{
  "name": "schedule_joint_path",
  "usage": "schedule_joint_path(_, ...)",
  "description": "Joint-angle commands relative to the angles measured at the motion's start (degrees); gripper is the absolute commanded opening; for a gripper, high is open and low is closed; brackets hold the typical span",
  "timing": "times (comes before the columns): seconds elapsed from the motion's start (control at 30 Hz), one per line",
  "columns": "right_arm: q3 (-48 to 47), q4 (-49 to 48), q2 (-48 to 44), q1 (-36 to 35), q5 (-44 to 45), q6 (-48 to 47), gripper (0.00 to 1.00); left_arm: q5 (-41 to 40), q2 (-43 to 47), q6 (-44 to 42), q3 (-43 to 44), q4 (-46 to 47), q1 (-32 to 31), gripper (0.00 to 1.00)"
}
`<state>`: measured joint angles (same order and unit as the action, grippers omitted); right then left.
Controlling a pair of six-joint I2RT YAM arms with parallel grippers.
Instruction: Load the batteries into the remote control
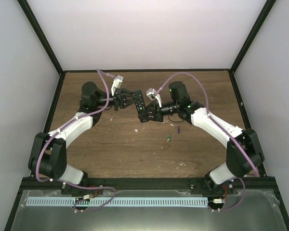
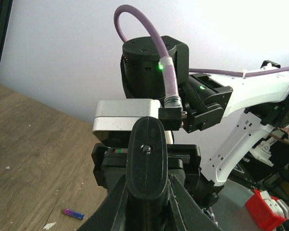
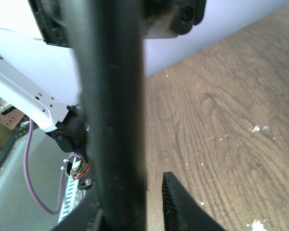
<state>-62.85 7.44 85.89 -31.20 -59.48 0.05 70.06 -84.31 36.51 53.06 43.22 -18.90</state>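
Note:
The remote control (image 1: 141, 107), a slim black bar, hangs above the table between both arms. My left gripper (image 1: 132, 100) is shut on its upper end; in the left wrist view the remote control's rounded end (image 2: 147, 154) sits pinched between the two fingers (image 2: 111, 209). My right gripper (image 1: 150, 113) straddles the lower end. In the right wrist view the remote control (image 3: 113, 120) runs down the frame, and the one visible finger (image 3: 183, 211) stands a narrow gap away from it. The green battery (image 1: 168, 138) and purple battery (image 1: 179, 130) lie on the wood; the purple battery (image 2: 73, 213) also shows below my left gripper.
The wooden table (image 1: 111, 149) is boxed in by white walls with black frame posts (image 1: 41, 36). A metal rail (image 1: 115, 201) runs along the near edge by the arm bases. Small white crumbs (image 3: 257, 128) dot the wood. A red part (image 2: 265, 209) sits off the table.

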Motion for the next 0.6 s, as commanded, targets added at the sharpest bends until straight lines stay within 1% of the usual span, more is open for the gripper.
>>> schedule_joint_path(0.0,-2.6,-0.6,0.2,-0.3,0.2,-0.2,0.13,0.9,-0.5,0.1,0.3,2.2,-0.4,0.00)
schedule_joint_path(0.03,-2.7,-0.5,0.1,-0.3,0.3,-0.2,0.10,0.7,-0.5,0.1,0.3,2.1,-0.4,0.01)
schedule_joint_path(0.07,-2.7,-0.4,0.1,-0.3,0.3,-0.3,0.08,0.4,-0.6,-0.1,0.3,1.9,-0.4,0.06)
schedule_joint_path(0.13,-2.7,-0.1,-0.1,-0.3,0.6,-0.5,0.03,-0.1,-0.6,-0.4,0.3,1.5,-0.4,0.19)
schedule_joint_path(0.17,-2.8,0.1,-0.1,-0.3,0.8,-0.7,0.02,-0.2,-0.7,-0.5,0.3,1.4,-0.4,0.24)
schedule_joint_path(0.33,-2.4,0.8,-1.2,-0.3,3.5,-1.4,0.01,-1.5,-0.5,-1.0,0.3,1.1,0.0,0.51)
schedule_joint_path(0.47,-2.0,2.3,-2.5,-0.3,8.6,-2.3,0.01,-5.0,0.3,0.3,-0.8,2.3,1.5,0.64)
schedule_joint_path(0.57,-2.1,5.1,-3.4,-0.3,15.5,-3.4,0.01,-9.0,1.9,2.0,-2.1,3.0,2.7,0.71)
